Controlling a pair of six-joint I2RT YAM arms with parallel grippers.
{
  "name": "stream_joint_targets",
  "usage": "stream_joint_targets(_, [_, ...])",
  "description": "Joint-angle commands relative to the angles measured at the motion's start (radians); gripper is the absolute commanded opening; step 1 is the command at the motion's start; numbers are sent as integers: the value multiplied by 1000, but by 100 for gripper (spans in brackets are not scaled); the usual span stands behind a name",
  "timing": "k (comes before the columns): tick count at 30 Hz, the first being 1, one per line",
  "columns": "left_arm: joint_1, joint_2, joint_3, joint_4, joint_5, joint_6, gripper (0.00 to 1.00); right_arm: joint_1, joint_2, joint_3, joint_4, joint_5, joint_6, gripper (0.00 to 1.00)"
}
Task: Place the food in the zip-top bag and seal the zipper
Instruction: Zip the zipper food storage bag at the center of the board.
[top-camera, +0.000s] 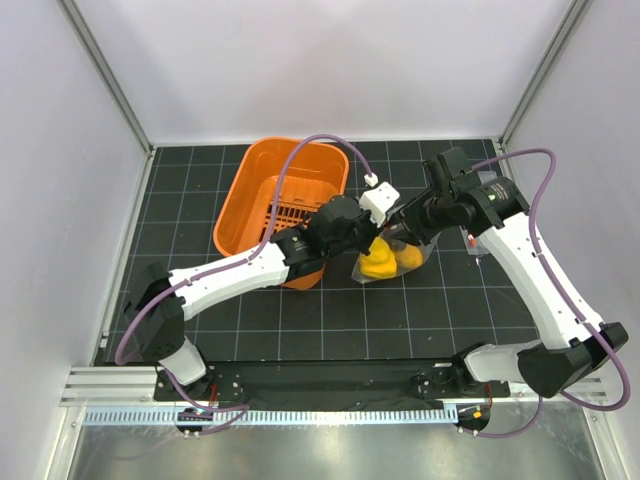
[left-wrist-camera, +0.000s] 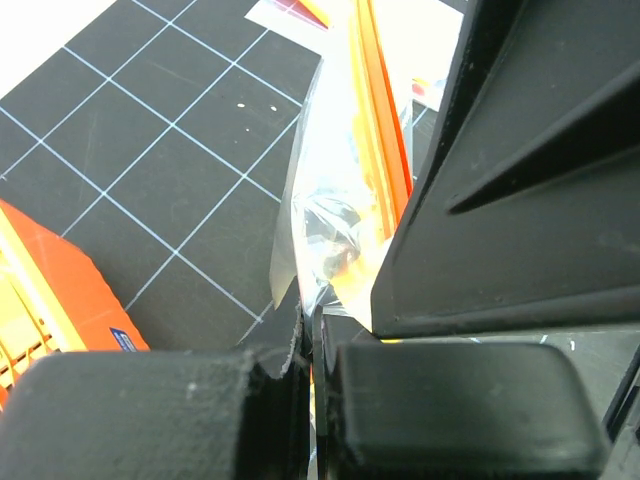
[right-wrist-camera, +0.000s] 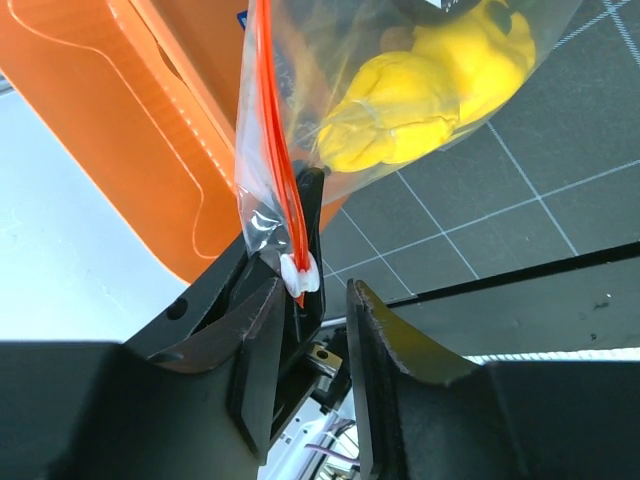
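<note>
The zip-top bag (top-camera: 395, 255) hangs between my two grippers just right of the basket, with yellow toy food (top-camera: 383, 262) inside. In the right wrist view the food (right-wrist-camera: 420, 95) fills only part of the clear bag (right-wrist-camera: 300, 90). The red-orange zipper (right-wrist-camera: 275, 150) runs down to its white slider (right-wrist-camera: 300, 272). My right gripper (right-wrist-camera: 312, 290) is open, and the slider sits at the tip of its left finger. My left gripper (left-wrist-camera: 312, 350) is shut on the bag's edge (left-wrist-camera: 325, 230), next to the zipper strip (left-wrist-camera: 375, 130). From above, the left gripper (top-camera: 385, 215) and right gripper (top-camera: 425, 215) nearly touch.
An orange basket (top-camera: 285, 195) stands left of the bag, close behind the left arm, and also shows in the right wrist view (right-wrist-camera: 130, 130). A second pouch with a white label (top-camera: 475, 245) lies under the right arm. The dark gridded mat (top-camera: 330, 320) is walled on three sides.
</note>
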Motion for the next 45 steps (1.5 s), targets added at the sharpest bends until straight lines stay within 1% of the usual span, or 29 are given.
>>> stream_joint_targets(1, [-6,-58,-10,61,13,-8,0,-5,-24,-2,49,12,42,36])
stream_joint_targets(7, [-8,-72,-20,67,41,-8,0,-9,-29,-20,86,59,55,35])
stream_joint_targets(9, [-6,-79,-25,71,47,-7,0,-12,-41,-43,104,59,65,30])
stream_joint_targets(10, [-8,-79,-30,73,52,-5,0,-14,-44,-48,114,93,70,26])
stream_joint_targets(14, [-11,-87,-34,75,55,-2,0,-23,-47,-57,120,105,67,8])
stream_joint_targets(15, [-12,-86,-36,74,53,0,0,-25,-50,-56,118,111,68,6])
stream_joint_targets(21, [-25,-93,-42,64,55,21,0,-64,-60,-56,100,133,56,5])
stream_joint_targets(24, [-42,-110,-45,39,61,35,0,-110,-58,-72,95,112,42,1])
stream_joint_targets(26, [-63,-128,-50,22,64,41,0,-133,-58,-92,112,89,27,1])
stream_joint_targets(27, [-72,-136,-56,0,63,68,0,-143,-58,-95,117,78,22,1])
stream_joint_targets(32, [-123,-181,-91,-44,56,98,0,-180,-50,-91,135,78,-16,1])
stream_joint_targets(33, [-127,-179,-91,-51,50,93,3,-180,-50,-89,144,43,-25,1])
stream_joint_targets(34, [-129,-176,-88,-63,46,92,8,-180,-47,-88,147,32,-28,1])
stream_joint_targets(35, [-129,-168,-76,-97,38,90,24,-180,-43,-89,149,20,-28,1])
stream_joint_targets(37, [-131,-165,-57,-117,3,95,44,-180,-44,-91,144,10,-30,1])
stream_joint_targets(38, [-132,-167,-54,-117,-5,102,44,-180,-44,-89,143,9,-30,1])
stream_joint_targets(39, [-132,-171,-50,-114,-11,110,49,-180,-46,-88,137,7,-30,1])
stream_joint_targets(41, [-132,-168,-24,-111,-32,127,52,-180,-46,-73,131,-11,-27,1])
stream_joint_targets(44, [-132,-148,10,-111,-37,141,53,-181,-37,-31,95,-31,-27,1])
stream_joint_targets(45, [-132,-142,32,-111,-37,145,55,-180,-31,-16,80,-34,-34,1])
